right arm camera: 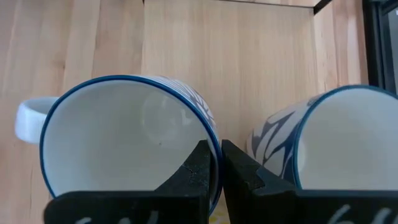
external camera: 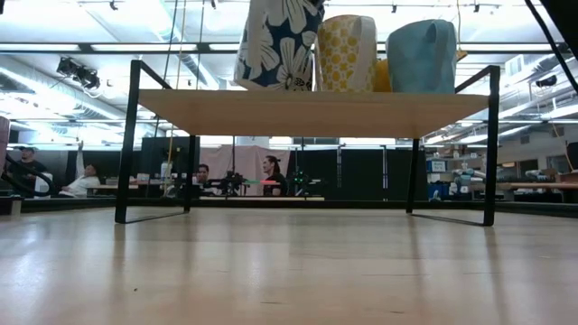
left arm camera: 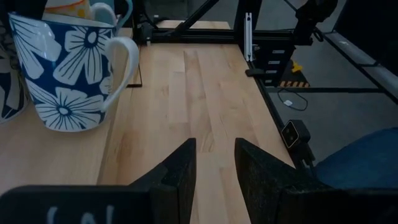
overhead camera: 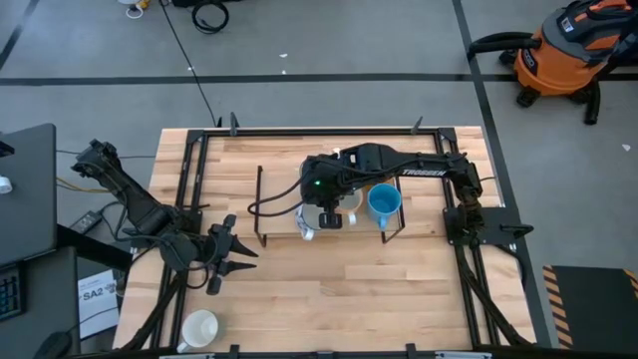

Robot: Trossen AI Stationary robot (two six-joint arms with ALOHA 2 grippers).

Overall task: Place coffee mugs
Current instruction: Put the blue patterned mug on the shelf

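Observation:
A wooden shelf [external camera: 316, 113] on black legs stands mid-table. On its top stand a yellow patterned mug [external camera: 348, 54] and a light blue mug [external camera: 422, 56]. My right gripper [right arm camera: 216, 167] reaches over the shelf from the right [overhead camera: 329, 214] and is shut on a navy mug with white flowers [external camera: 280, 41], which is tilted. Whether its base touches the shelf top, I cannot tell. A second blue-rimmed mug [right arm camera: 329, 137] stands close beside it. A white mug [overhead camera: 199, 329] sits on the table at the front left. My left gripper [overhead camera: 237, 261] hovers open over the table's left part, holding nothing. My right gripper pinches the flowered mug's rim [right arm camera: 215, 148] on the side away from its white handle [right arm camera: 28, 118]. One finger [right arm camera: 200, 167] is inside the mug and the other [right arm camera: 239, 171] outside. The fingers come from above, slanting down. The mug hangs tilted at the shelf top's level.
The shelf's black legs [overhead camera: 259, 204] and the table's black side rails [overhead camera: 189, 189] bound the middle. Bare wood lies in front of the shelf [overhead camera: 349, 289]. People sit in the room behind [external camera: 271, 171]. An orange vacuum [overhead camera: 568, 50] stands on the floor, off the table.

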